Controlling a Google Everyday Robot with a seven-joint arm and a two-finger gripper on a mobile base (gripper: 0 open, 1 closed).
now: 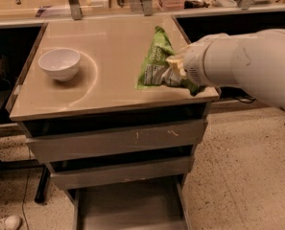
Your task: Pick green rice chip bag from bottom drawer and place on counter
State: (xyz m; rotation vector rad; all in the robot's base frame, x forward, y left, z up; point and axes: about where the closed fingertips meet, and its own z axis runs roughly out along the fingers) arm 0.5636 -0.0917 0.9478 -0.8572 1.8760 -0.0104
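Note:
The green rice chip bag (pixel 156 61) is crinkled light green with white print. It hangs over the right part of the beige counter (pixel 103 85), held at its right end. My gripper (pixel 176 67) comes in from the right on a thick white arm and is shut on the bag. The bottom drawer (pixel 127 207) stands pulled out below, a shallow grey tray with nothing seen in it. The arm hides the bag's right end.
A white bowl (pixel 59 63) stands on the counter's left side. Two scuffed grey drawer fronts (pixel 118 140) sit shut above the open drawer. Clutter and metal posts (pixel 74 1) line the back. Dark openings flank the counter. Speckled floor lies to the right.

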